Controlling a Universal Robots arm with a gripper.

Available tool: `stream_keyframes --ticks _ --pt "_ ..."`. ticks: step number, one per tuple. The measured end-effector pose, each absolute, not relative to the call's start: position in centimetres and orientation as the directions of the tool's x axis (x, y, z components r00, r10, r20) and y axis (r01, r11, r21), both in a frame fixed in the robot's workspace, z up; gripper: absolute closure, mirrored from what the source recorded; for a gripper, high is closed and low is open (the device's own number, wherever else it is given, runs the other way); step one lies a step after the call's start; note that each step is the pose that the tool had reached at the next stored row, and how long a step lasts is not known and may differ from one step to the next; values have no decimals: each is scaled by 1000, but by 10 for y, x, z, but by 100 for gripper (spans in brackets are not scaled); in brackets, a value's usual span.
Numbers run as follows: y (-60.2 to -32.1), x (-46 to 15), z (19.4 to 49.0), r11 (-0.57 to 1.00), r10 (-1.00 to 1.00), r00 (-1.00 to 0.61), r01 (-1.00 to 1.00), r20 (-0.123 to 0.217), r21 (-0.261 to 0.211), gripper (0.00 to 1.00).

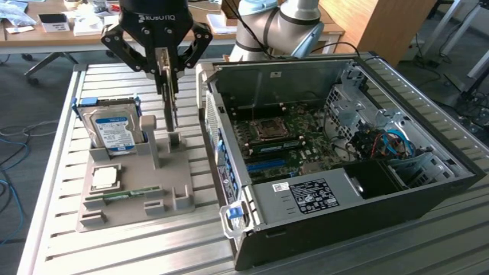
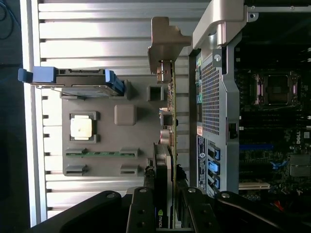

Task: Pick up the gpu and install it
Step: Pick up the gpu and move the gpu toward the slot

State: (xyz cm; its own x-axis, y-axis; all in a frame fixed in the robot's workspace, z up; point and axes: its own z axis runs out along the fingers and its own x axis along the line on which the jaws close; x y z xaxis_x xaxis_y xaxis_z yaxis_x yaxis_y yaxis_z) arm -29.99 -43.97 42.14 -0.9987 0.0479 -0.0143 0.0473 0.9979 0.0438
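the gripper (image 1: 168, 86) is clamping its claw on the top edge of the gpu (image 1: 171, 112), which is hanging upright and edge-on over the grey holder tray (image 1: 130, 206), at about nine o'clock of the open computer case (image 1: 344, 229) in the exterior view. whether its lower edge is clearing the tray's slot is not showing. doing this lift well is probably meaning holding the card vertical and guarding its pale end bracket (image 2: 165, 43) from the case wall.

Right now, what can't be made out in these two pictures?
- Faces of the graphics card: edge-on in both views, top pinched in the gripper.
- Lower edge of the hard drive: exterior view, behind the holder wall.
- Card slots in the computer case: exterior view, too small to tell apart.
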Motion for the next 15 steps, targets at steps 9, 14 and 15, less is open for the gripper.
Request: stream_keyframes --ticks 9,14,15 --pt "-440 -294 421 998 48 -999 47 -14 44 73" --pt "-440 -291 421 998 48 -999 47 -14 44 73" --pt "-440 -291 421 998 48 -999 47 -14 44 73"
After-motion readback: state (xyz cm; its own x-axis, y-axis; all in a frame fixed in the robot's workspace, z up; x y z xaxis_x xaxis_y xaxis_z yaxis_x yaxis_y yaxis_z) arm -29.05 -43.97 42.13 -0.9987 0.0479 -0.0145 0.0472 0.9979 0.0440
